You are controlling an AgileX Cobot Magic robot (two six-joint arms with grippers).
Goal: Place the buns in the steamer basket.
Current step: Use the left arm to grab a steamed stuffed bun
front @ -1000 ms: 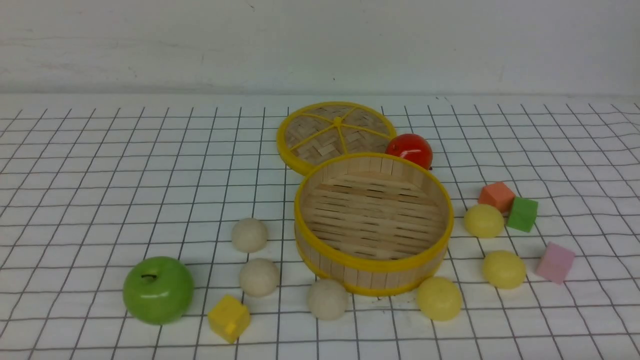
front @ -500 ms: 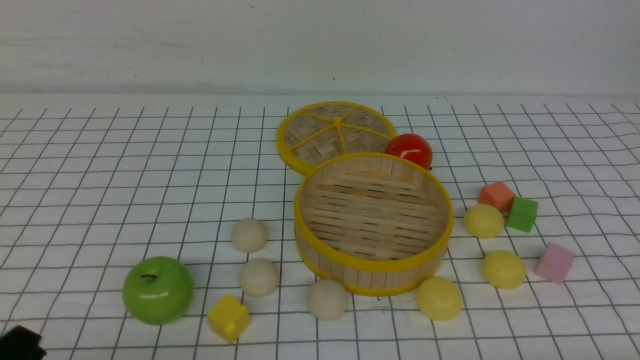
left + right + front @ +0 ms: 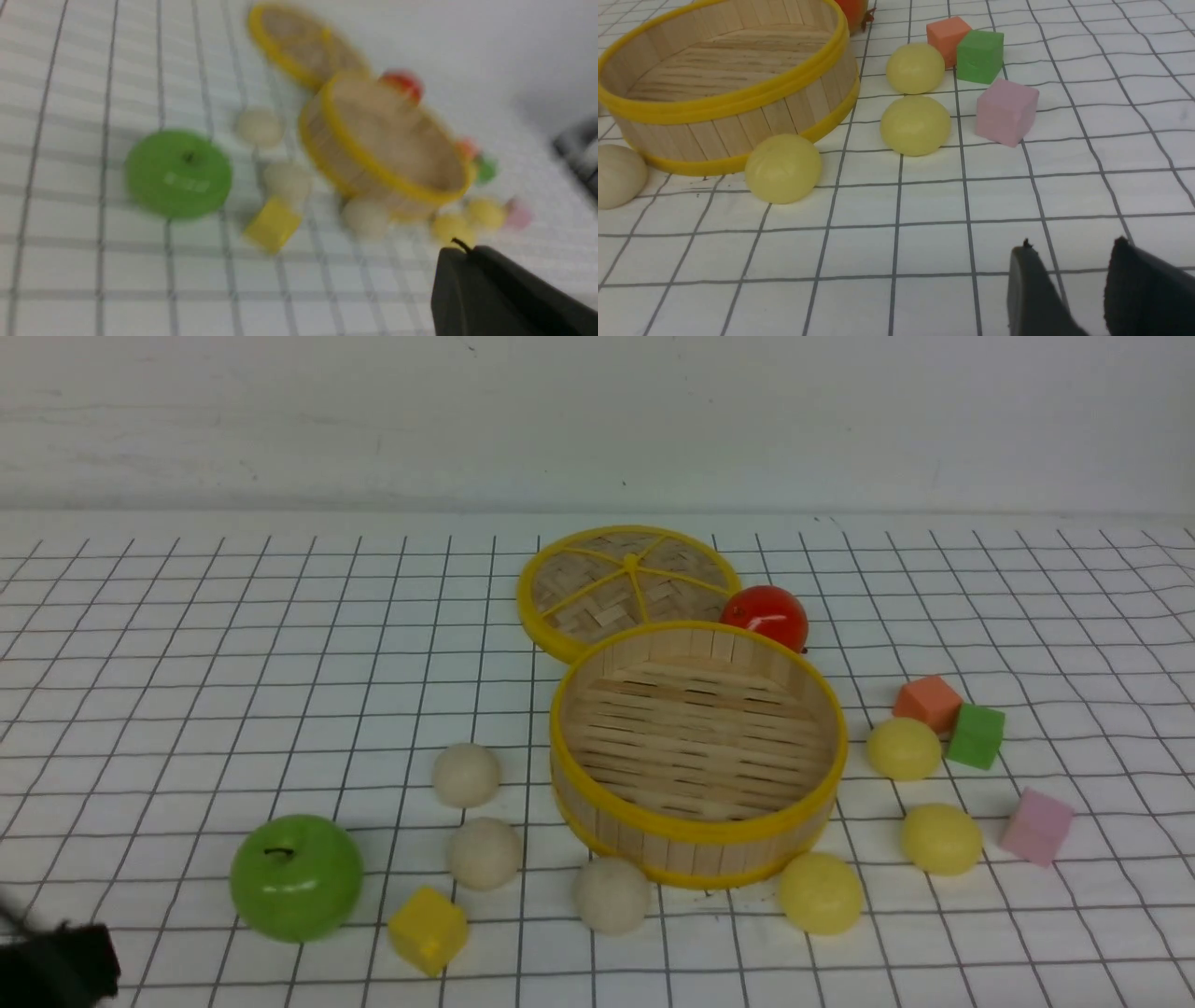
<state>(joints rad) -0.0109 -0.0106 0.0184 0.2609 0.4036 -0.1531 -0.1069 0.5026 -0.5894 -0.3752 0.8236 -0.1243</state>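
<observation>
While the steamer basket [image 3: 695, 854] stands upright at mid-worktop with its mouth up, its floor of bamboo slats is seen bare. The basket is round, so no long axis is given. Its walls are made of upright wooden strips bound by yellow rims, and the floor slats run left to right in the front view. Three cream buns [image 3: 484, 852], smooth and rounded, are laid on the gridded white worktop [image 3: 187, 663] at the basket's left and near side. Three pale yellow buns [image 3: 940, 838] are laid at its right and near side. All six are outside the basket. A flat woven lid [image 3: 627, 581] is placed behind it, with a shiny red ball [image 3: 764, 616] beside. A green apple [image 3: 296, 877] and a yellow cube [image 3: 428, 930] are set near left. The left gripper [image 3: 56, 963] is seen at the near left corner, closed and empty. The right gripper [image 3: 1073, 252] is held partly spread over bare cloth with nothing between its fingers.
</observation>
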